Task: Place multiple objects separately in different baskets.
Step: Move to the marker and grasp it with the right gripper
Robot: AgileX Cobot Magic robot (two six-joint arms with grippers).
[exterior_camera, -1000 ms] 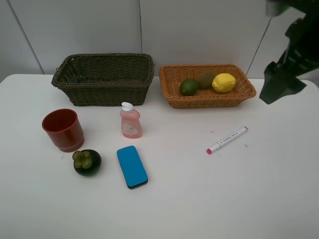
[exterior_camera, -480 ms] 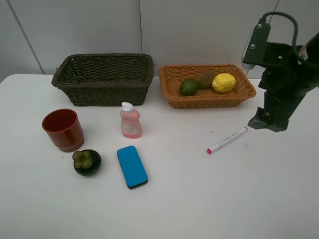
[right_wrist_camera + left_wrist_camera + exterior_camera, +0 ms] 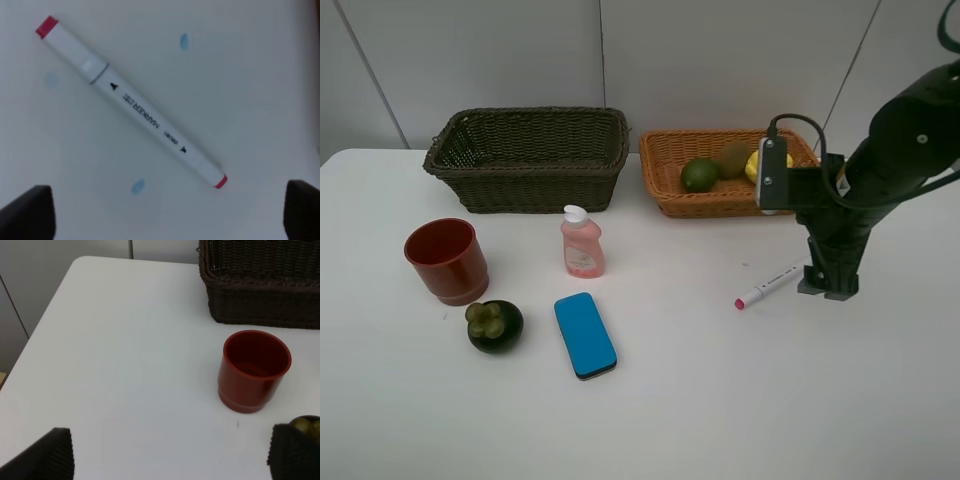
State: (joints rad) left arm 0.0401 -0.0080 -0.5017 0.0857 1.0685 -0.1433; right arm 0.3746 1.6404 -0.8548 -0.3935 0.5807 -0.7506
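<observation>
The white marker (image 3: 770, 284) lies on the table; in the right wrist view the marker (image 3: 132, 102) lies slantwise just ahead of my open, empty right gripper (image 3: 165, 215). That gripper (image 3: 827, 290) hangs low by the marker's right end. The lime (image 3: 699, 175), kiwi (image 3: 731, 158) and lemon (image 3: 751, 168), partly hidden by the arm, lie in the light orange basket (image 3: 720, 207). The dark basket (image 3: 520, 190) looks empty. The red cup (image 3: 447, 260), pink bottle (image 3: 581, 243), blue block (image 3: 585, 334) and mangosteen (image 3: 495, 325) stand on the table. My left gripper (image 3: 172, 460) is open, short of the cup (image 3: 254, 370).
The left wrist view shows the dark basket's wall (image 3: 260, 305), the mangosteen (image 3: 306, 425) at the frame's edge, and the table's rounded corner (image 3: 80, 262). Small blue ink spots (image 3: 184, 41) mark the table by the marker.
My right arm has come down from the upper right and moved left, ending low beside the marker's right end. Nothing else has moved.
</observation>
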